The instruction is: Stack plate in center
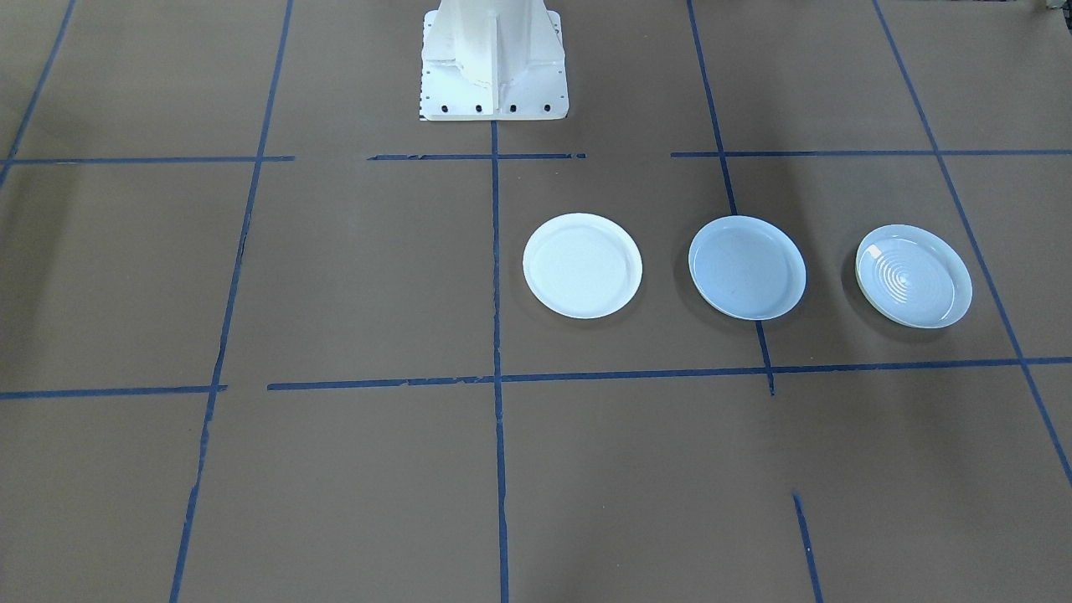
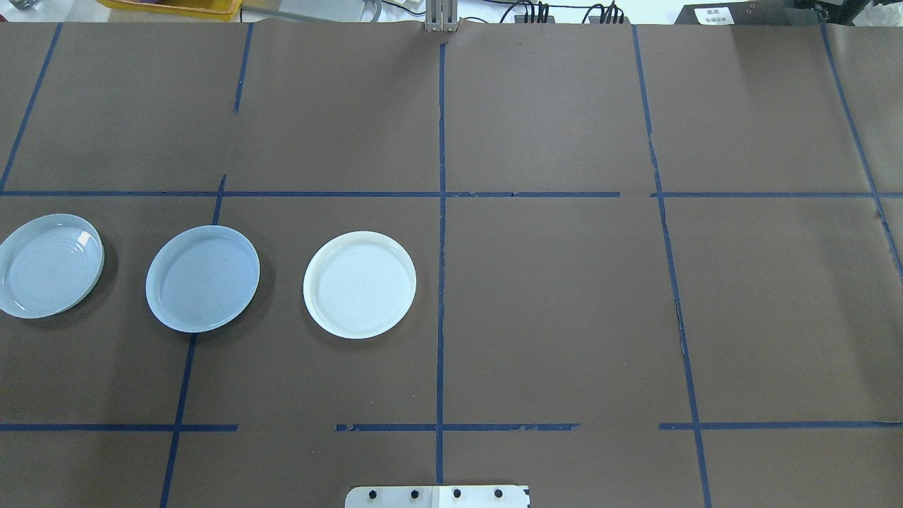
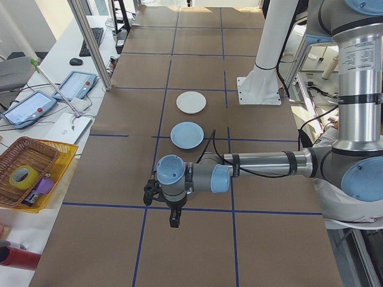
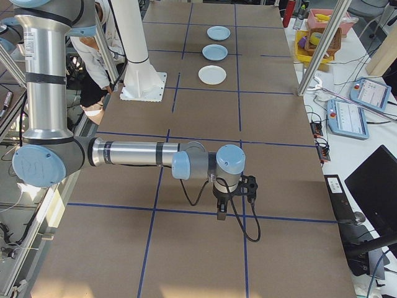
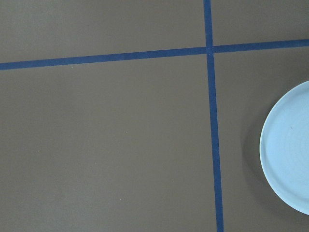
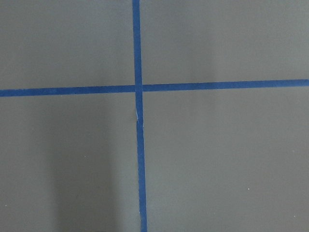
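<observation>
Smooth plate (image 2: 202, 279) between ringed plate (image 2: 48, 265) and third plate (image 2: 360, 284).

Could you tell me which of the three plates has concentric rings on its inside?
The ringed plate, at the end of the row farthest from the brighter white plate. The middle bluish plate is smooth inside.
</observation>
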Tool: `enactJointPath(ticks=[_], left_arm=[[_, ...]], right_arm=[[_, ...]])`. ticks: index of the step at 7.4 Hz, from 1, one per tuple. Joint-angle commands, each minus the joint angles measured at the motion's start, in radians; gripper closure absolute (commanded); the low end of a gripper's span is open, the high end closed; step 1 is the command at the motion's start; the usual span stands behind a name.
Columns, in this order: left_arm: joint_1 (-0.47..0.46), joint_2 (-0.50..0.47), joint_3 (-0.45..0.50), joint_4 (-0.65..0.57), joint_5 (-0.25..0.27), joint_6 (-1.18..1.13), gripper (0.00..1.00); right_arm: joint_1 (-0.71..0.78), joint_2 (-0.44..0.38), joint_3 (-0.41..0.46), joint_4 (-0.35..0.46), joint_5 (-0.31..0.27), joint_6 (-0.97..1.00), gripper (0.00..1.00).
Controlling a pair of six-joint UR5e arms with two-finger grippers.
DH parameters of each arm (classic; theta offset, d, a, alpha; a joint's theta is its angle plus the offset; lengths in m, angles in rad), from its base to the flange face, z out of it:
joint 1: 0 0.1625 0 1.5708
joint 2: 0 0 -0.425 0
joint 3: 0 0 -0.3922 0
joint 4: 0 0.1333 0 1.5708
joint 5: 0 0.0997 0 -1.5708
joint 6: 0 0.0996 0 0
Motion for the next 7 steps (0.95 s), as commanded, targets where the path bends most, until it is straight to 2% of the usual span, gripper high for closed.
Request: enactJointPath(ticks=[1,4,5,7], left_arm=[[0.000,-0.002,-0.023,-0.003,0.000,0.000,0.00],[0.002,-0.006,-0.026,-0.036,0.001,0.000,0.00],[0.009,-0.008,-0.008,-0.134,0.001,-0.045,0.00],[0.111,-0.008,0.123,-0.435,-0.009,-0.299,0.00]], right_arm=[[0.000,0.000,0.000,0.000,0.001,0.001,0.00],[0.000,0.000,0.000,0.000,0.001,0.001,0.00],[0.000,0.000,0.000,0.002,0.001,0.001,0.00],[0.000,0.000,0.000,0.000,0.001,0.001,0.00]])
